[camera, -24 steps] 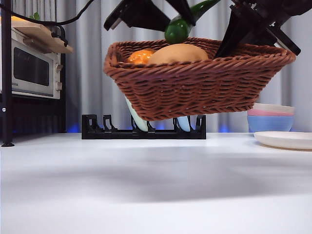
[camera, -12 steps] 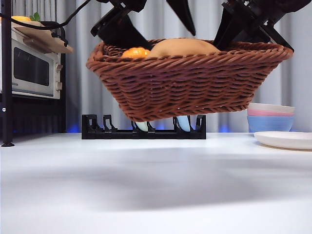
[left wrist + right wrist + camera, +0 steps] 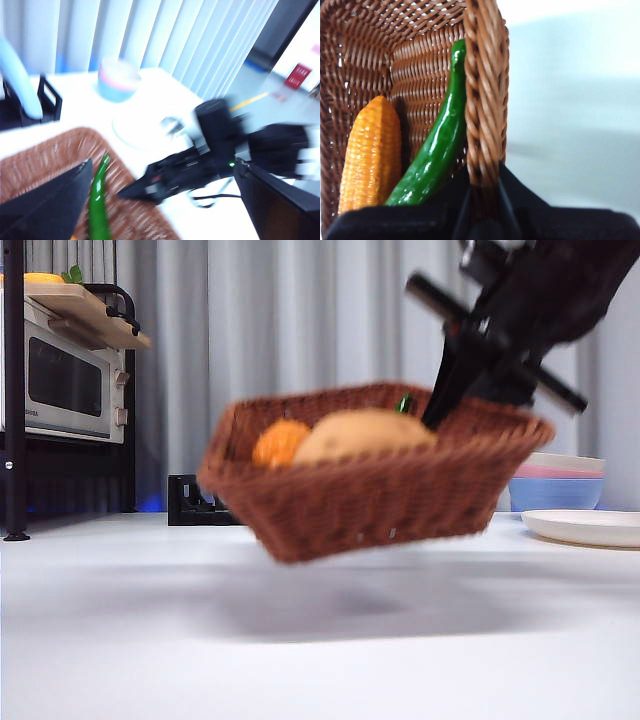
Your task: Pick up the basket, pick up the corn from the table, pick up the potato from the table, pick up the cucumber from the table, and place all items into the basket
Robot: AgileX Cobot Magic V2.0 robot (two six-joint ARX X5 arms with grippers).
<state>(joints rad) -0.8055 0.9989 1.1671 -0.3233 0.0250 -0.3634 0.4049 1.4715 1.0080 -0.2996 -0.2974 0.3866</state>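
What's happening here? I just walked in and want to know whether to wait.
The right end effector is clamped on the braided rim of the brown woven wicker basket, holding it tilted just above the white table. Inside lie the bumpy orange-yellow corn, the smooth tan potato and the glossy dark green cucumber. The left end effector is open, above the basket, holding nothing.

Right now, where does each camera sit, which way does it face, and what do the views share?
Front: low at table height, looking level across at the basket with corn and potato; a black arm grips the rim from above.
Left wrist: above, looking down; cucumber, own jaws apart.
Right wrist: at the rim, right gripper clamped on it.
Shared: basket and cucumber, in all three.
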